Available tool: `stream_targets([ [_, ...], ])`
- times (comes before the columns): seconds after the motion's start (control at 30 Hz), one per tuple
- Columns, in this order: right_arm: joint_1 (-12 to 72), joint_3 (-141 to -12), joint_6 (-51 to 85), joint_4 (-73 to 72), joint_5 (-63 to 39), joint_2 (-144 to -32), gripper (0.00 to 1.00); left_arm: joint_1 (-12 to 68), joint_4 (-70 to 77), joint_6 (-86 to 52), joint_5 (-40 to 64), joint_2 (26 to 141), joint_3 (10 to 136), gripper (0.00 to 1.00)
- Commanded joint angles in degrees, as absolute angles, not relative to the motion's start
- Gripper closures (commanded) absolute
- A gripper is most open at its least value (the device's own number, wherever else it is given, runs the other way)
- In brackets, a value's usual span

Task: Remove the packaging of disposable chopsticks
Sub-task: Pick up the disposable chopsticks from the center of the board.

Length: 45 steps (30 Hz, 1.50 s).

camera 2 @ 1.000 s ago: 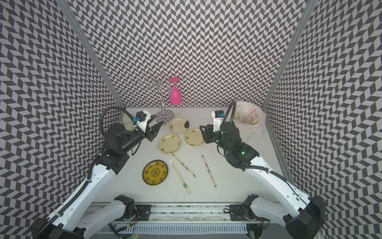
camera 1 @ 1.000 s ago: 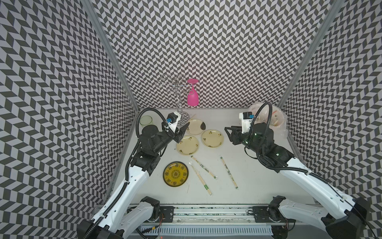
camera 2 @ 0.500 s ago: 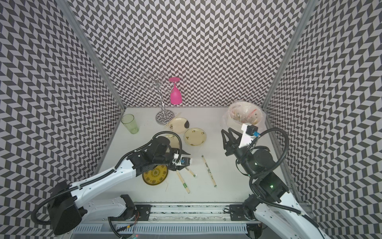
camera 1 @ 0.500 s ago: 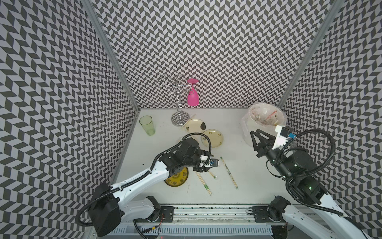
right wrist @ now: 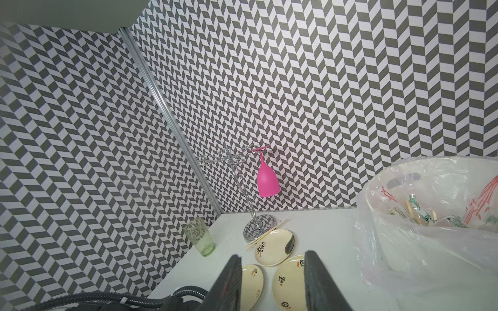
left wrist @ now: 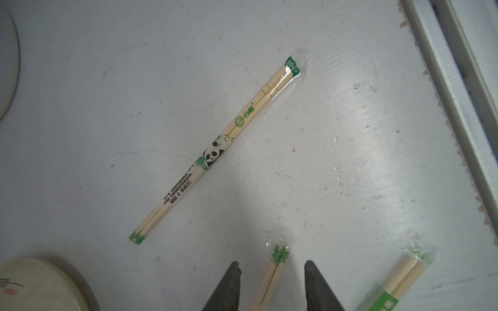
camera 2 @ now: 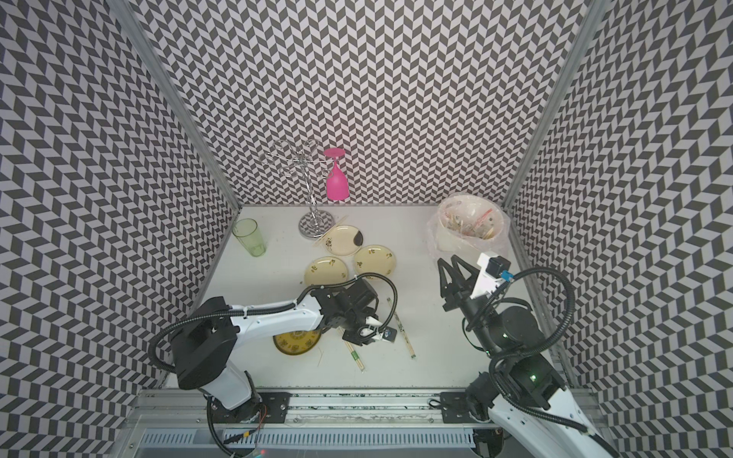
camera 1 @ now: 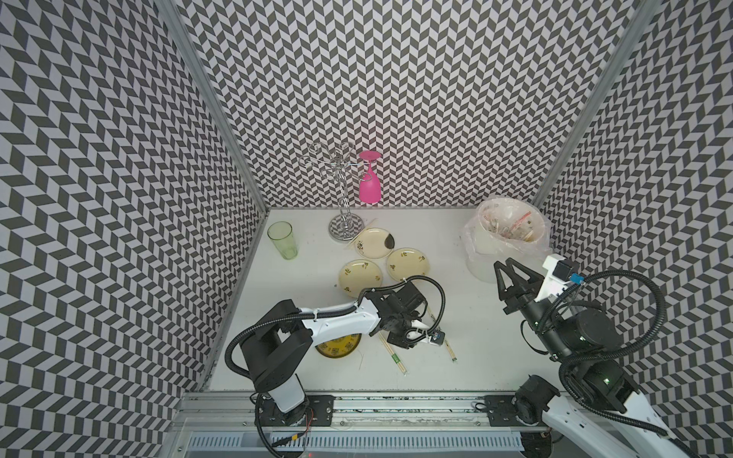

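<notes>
Leftmost, a glass (camera 1: 282, 240) stands at the back of the counter (camera 1: 436, 238). Next comes a wire rack (camera 1: 344, 222) with a pink goblet (camera 1: 369, 188) hung upside down. Bare chopsticks (right wrist: 265, 234) lie by the rack foot, against the rim of the back plate (camera 1: 375, 242). Two more plates (camera 1: 407, 262) sit in front of it. A yellow plate (camera 1: 337, 347) lies nearer the front, partly under the left arm.

Green-band pair (camera 1: 394, 358): flat on the counter near the front, sleeve on.

Left claw (left wrist: 270, 266): pointed down at the counter, jaws apart, straddling the end of the middle pair (left wrist: 277, 259). A gap shows on each side and nothing is gripped. Its sleeve is on.

Panda pair (left wrist: 215, 152): to the right, flat, sealed at both ends, apart from the other two.

Right claw (camera 1: 503, 261): raised off the counter, jaws apart, empty, just in front of the bin (camera 1: 482, 253). A clear bag lines the bin, with used wrappers inside.
</notes>
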<state>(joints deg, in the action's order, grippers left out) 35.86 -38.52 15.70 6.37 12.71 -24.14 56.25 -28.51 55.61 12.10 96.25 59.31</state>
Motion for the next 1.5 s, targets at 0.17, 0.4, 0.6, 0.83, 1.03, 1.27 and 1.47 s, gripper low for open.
stream_targets([
  [0.17, 36.04, -37.63, 15.72, 6.41, 12.88, -22.26, 0.61, 56.59, -33.19, 54.87, 5.16, 101.61, 62.64, 0.58],
  [0.4, 36.05, -37.79, 15.56, 7.41, 13.20, -21.58, 0.61, 58.00, -31.95, 55.36, 3.96, 104.23, 63.89, 0.59],
  [0.6, 36.04, -37.64, 15.29, 7.79, 13.45, -21.51, 0.61, 58.49, -31.74, 56.07, 4.74, 105.81, 65.02, 0.75],
  [0.83, 36.04, -37.44, 15.36, 7.39, 13.28, -21.97, 0.61, 58.54, -30.30, 55.33, 5.92, 105.28, 65.59, 0.93],
  [1.03, 36.04, -37.96, 15.24, 7.02, 13.04, -23.01, 0.61, 58.49, -26.72, 55.36, 6.56, 102.65, 64.91, 1.00],
  [1.27, 36.04, -38.42, 15.56, 6.40, 12.74, -23.98, 0.61, 58.23, -23.65, 55.58, 6.87, 98.52, 64.61, 1.00],
  [1.47, 36.06, -40.14, 14.63, 6.42, 13.45, -25.00, 0.61, 56.15, -16.93, 50.26, 6.07, 90.97, 64.27, 1.00],
])
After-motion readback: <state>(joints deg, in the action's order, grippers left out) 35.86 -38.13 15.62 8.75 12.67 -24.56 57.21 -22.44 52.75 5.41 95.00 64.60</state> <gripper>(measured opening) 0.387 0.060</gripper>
